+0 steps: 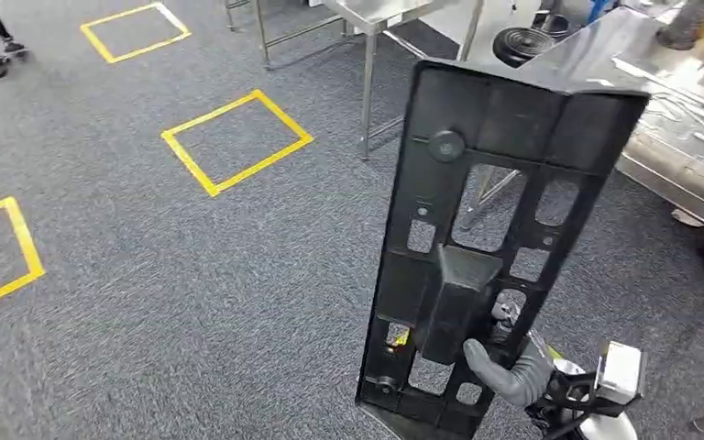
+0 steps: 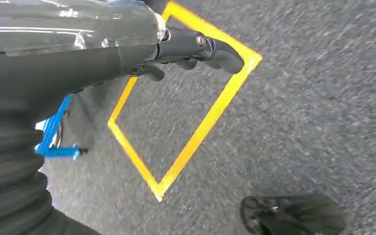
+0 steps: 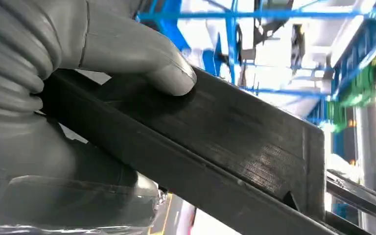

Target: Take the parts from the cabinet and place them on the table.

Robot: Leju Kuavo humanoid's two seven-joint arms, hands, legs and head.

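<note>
Long black plastic panel with cut-out openings: upright, gripped near its lower end by the right hand, thumb pressed on it. Left hand: fingers curled, holding nothing, above grey carpet.

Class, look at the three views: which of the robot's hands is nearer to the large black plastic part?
Right. The right hand grips the black part near its lower end, thumb pressed on it. The left hand hangs apart over grey carpet and a yellow taped square, holding nothing.

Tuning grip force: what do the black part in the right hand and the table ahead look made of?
Black part: looks like moulded plastic, matte, with cut-outs and fine surface lines visible in the right wrist view. Table: apparently stainless steel, shiny and reflective. Right hand holds the part.
</note>
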